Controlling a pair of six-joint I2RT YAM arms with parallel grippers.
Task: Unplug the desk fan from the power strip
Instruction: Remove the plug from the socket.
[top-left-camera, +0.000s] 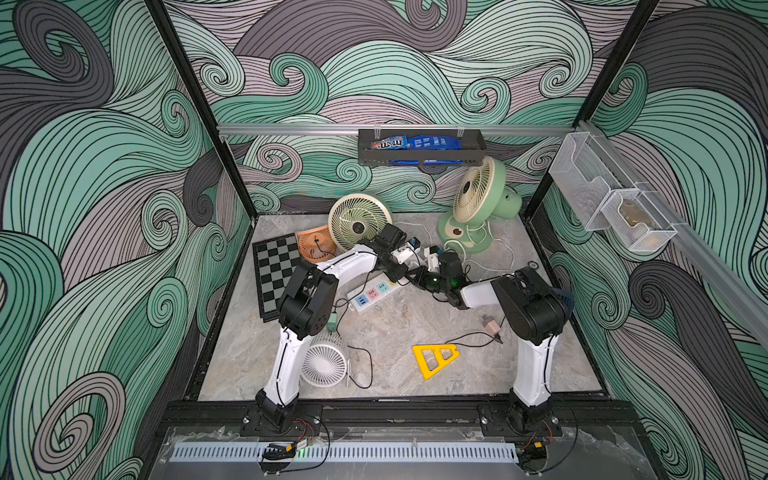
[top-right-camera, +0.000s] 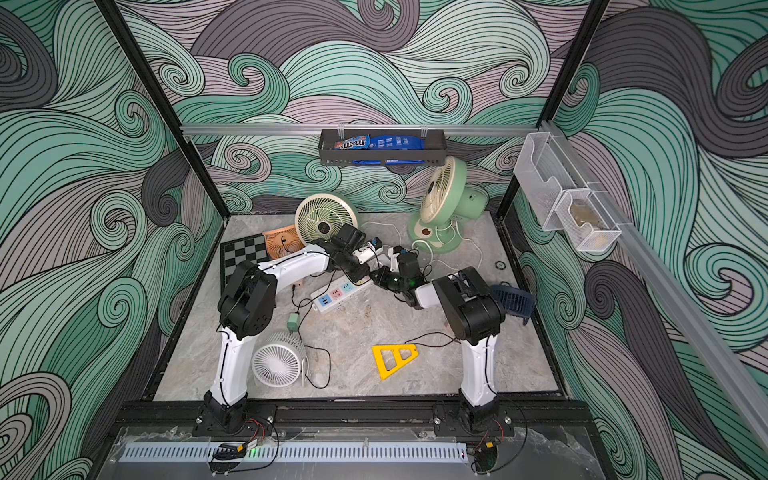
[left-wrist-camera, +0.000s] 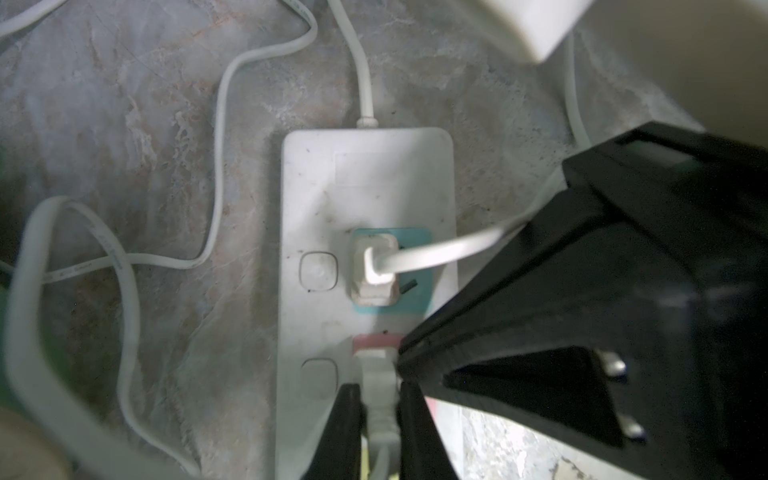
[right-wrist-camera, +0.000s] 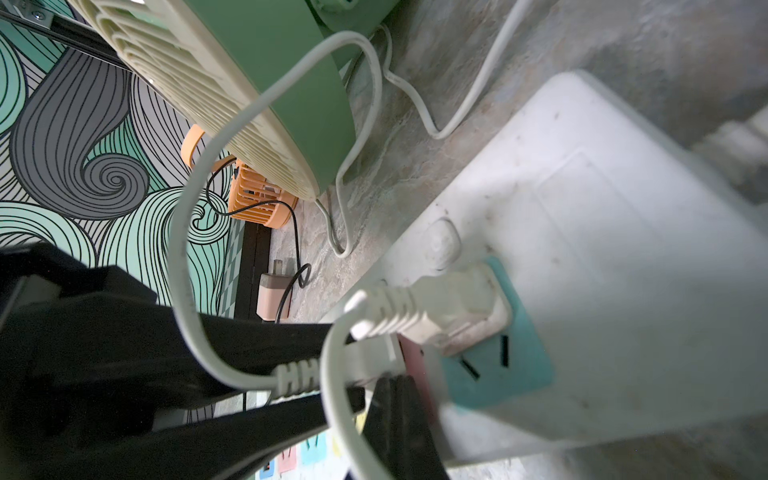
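Observation:
The white power strip (top-left-camera: 372, 296) (top-right-camera: 336, 293) lies mid-table between both arms. Two white plugs sit in it. One fills the teal socket (left-wrist-camera: 374, 266) (right-wrist-camera: 440, 309). The other plug (left-wrist-camera: 379, 411) (right-wrist-camera: 357, 365) is at the pink socket, with my left gripper (left-wrist-camera: 379, 388) (top-left-camera: 398, 273) shut on it. My right gripper (right-wrist-camera: 397, 386) (top-left-camera: 419, 281) is shut with nothing between its fingers, its tips resting on the strip beside the pink socket. A green desk fan (top-left-camera: 478, 199) stands at the back right and a cream-grilled fan (top-left-camera: 359, 220) behind the strip. I cannot tell which fan's cord runs to which plug.
White cords loop over the table behind the strip. A chessboard (top-left-camera: 274, 270) and an orange fan (top-left-camera: 316, 244) lie at the left. A small white fan (top-left-camera: 324, 361), a yellow triangle piece (top-left-camera: 436, 359) and a pink adapter (top-left-camera: 492, 326) lie in front. A blue basket (top-right-camera: 513, 301) sits at the right.

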